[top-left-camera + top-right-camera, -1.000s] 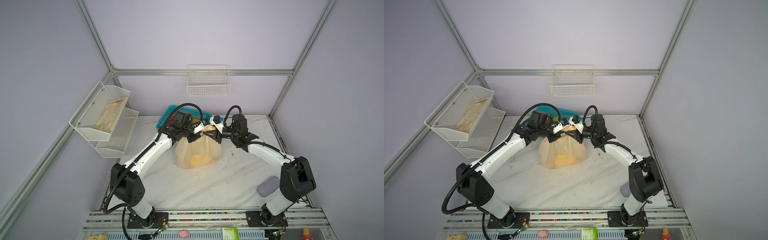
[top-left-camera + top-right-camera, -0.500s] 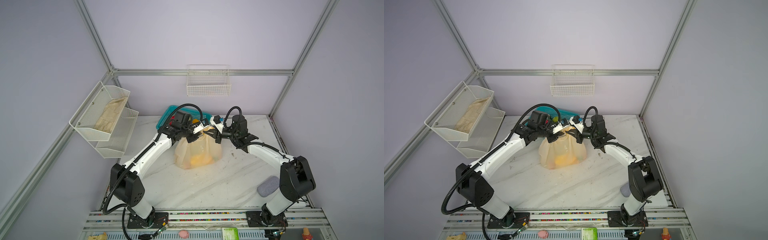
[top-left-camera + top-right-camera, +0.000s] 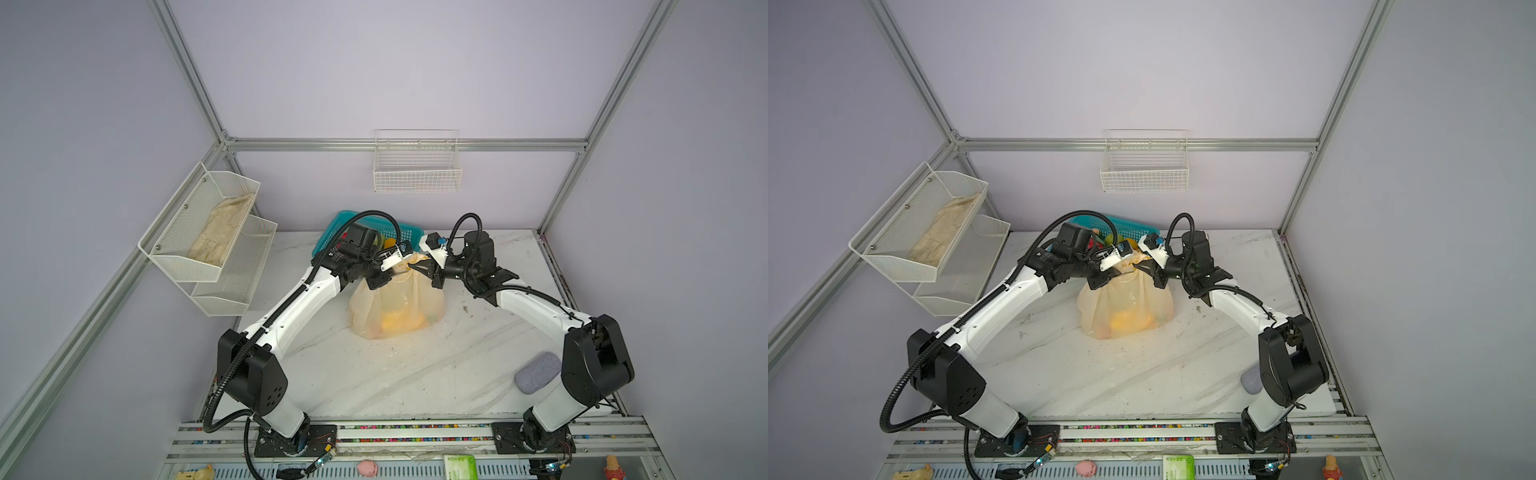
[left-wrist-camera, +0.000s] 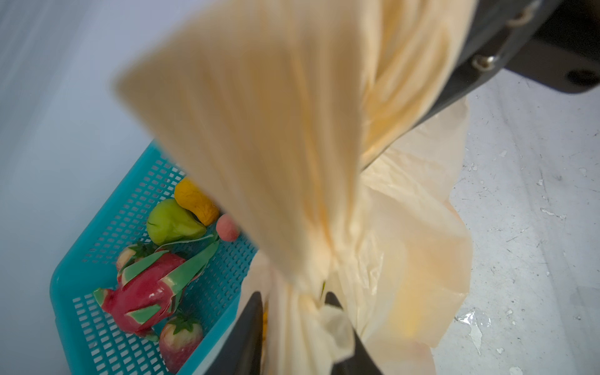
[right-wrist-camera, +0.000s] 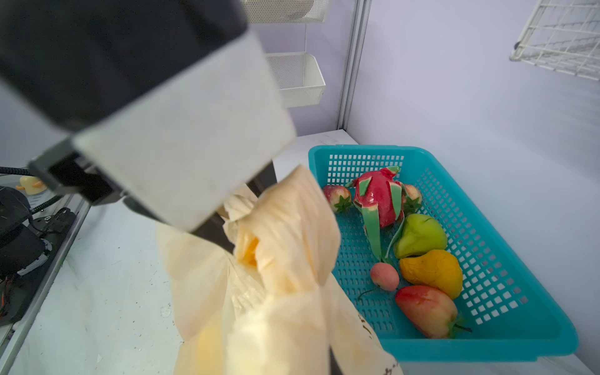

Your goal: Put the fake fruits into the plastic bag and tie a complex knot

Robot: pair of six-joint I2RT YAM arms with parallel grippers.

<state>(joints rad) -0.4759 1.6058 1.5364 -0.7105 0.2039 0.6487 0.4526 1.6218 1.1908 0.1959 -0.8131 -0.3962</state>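
Observation:
The plastic bag [image 3: 395,307] [image 3: 1125,307] stands on the marble table with yellow-orange fake fruits [image 3: 395,320] showing through it. Its handle strips are gathered into a tight twist [image 4: 308,285] at the top, and a flat end fans out from it. My left gripper [image 3: 392,266] [image 4: 295,305] stands slightly open with that twist loosely between its fingers. My right gripper [image 3: 417,266] faces it, shut on a handle strip [image 5: 285,227]; plastic hides its tips. More fruits lie in the teal basket [image 5: 487,350]: a dragon fruit [image 5: 376,194], a green pear [image 5: 418,235] and an orange pear [image 5: 431,272].
The teal basket [image 3: 332,232] sits against the back wall just behind the bag. A white mesh shelf holding a beige cloth [image 3: 216,232] hangs on the left wall. A wire basket [image 3: 415,166] hangs on the back wall. A grey pad [image 3: 538,372] lies front right.
My left gripper's jaws have parted a little around the twisted strip. My right gripper has closed onto its strip. Both arms and the bag stay almost where they were.

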